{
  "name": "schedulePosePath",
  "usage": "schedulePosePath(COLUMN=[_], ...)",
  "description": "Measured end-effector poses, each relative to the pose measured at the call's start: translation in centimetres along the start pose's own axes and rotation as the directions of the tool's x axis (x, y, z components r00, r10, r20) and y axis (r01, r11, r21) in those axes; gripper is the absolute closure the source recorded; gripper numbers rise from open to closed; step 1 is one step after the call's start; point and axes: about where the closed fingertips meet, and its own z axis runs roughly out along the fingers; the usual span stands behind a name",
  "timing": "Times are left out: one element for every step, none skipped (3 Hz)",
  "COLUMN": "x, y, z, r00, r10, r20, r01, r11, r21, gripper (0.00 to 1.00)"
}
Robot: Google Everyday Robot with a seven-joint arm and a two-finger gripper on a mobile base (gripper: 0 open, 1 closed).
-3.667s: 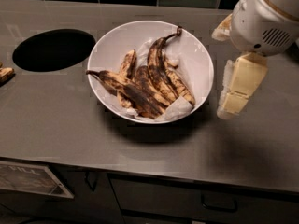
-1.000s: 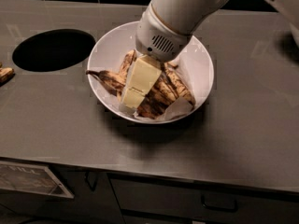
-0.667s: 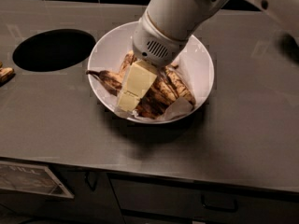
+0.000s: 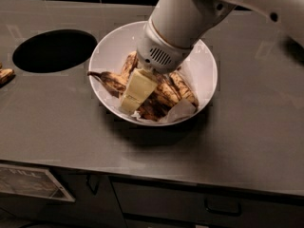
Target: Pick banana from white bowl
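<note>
The white bowl (image 4: 105, 51) stands on the grey counter with several overripe bananas on crumpled white paper. The banana (image 4: 112, 80), dark brown with a thin straight stem pointing left, lies at the bowl's left side. My gripper (image 4: 136, 90) reaches down from the upper right into the bowl and sits over that banana's middle, on top of the pile. It covers the middle of the pile. Other bananas (image 4: 178, 87) show to its right.
A dark round hole (image 4: 54, 49) is cut in the counter left of the bowl. A banana piece (image 4: 4, 75) lies at the far left edge. The counter's front edge runs below, with drawers (image 4: 190, 198) under it.
The gripper came from the right of the bowl into it. Over the last second it shifted a little left and down, toward the left-hand banana.
</note>
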Motion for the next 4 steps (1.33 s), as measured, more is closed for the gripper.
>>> schedulePosePath(x=[-0.1, -0.8, -1.8, -2.1], y=[-0.3, -0.9, -1.7, -2.2], z=[-0.1, 0.0, 0.4, 1.0], r00=[1.0, 1.0, 0.998, 0.997], r10=[-0.005, -0.028, -0.051, -0.057], r20=[0.0, -0.013, -0.039, -0.051], r01=[0.005, 0.028, 0.053, 0.059], r11=[0.9995, 0.9986, 0.9974, 0.9971], r21=[0.03, 0.045, 0.048, 0.049], gripper=[0.31, 0.32, 0.35, 0.35])
